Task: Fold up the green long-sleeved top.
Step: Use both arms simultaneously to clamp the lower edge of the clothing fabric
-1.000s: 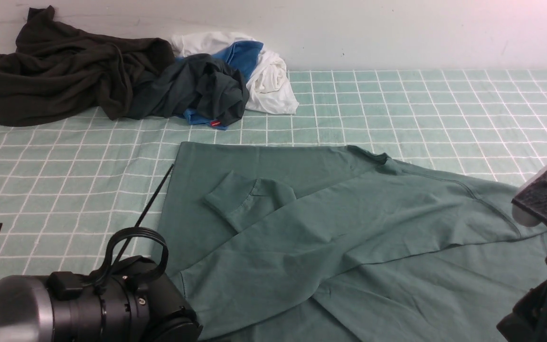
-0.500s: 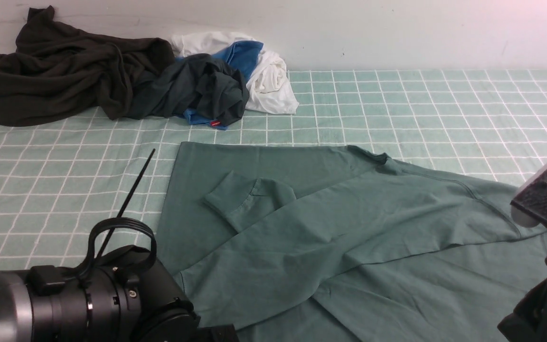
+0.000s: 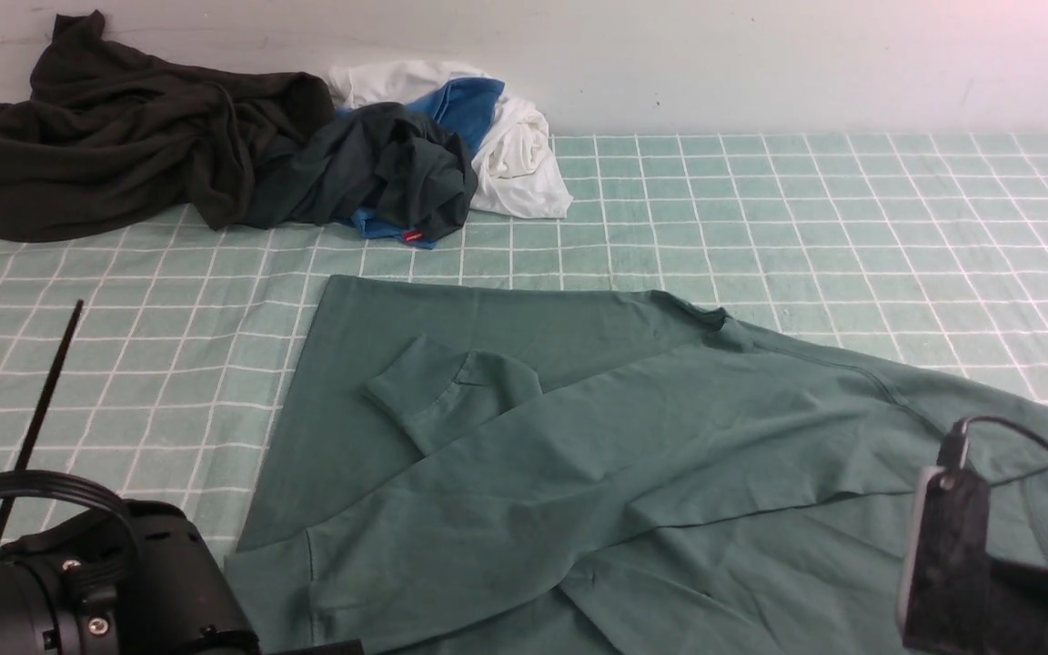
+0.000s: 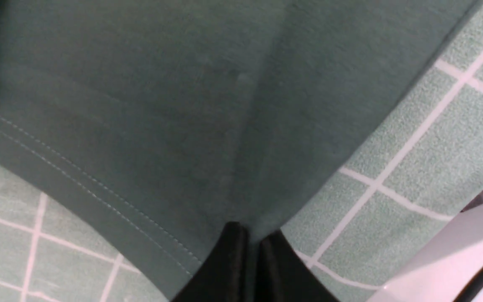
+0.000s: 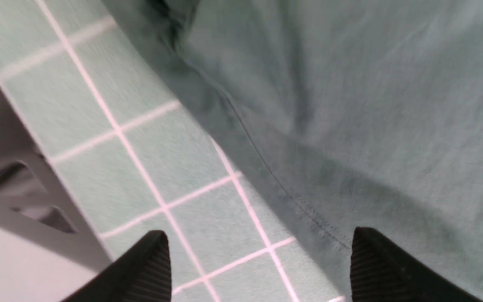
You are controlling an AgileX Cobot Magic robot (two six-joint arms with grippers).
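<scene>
The green long-sleeved top (image 3: 624, 437) lies spread over the checked cloth, one sleeve folded across its body with the cuff (image 3: 428, 400) near the left side. In the left wrist view my left gripper (image 4: 252, 237) is shut on the top (image 4: 141, 105) at its stitched hem, with a thin strip of fabric pinched between the black fingers. My right gripper (image 5: 258, 260) stands wide open at the edge of the top (image 5: 350, 105), one finger over bare cloth, the other over the seam. Only the arm bodies show in the front view, the left arm (image 3: 105, 591) and the right arm (image 3: 970, 564).
A pile of clothes sits at the far left against the wall: a dark brown-black garment (image 3: 115, 136), a blackish-green one (image 3: 378, 168), a blue one (image 3: 465, 105) and a white one (image 3: 515, 146). The green checked tablecloth (image 3: 806, 200) covers the table.
My left gripper has shut on the hem and the top's left side has slid leftward and nearer. The left arm moved left. The right arm dropped lower and its jaws opened wider.
</scene>
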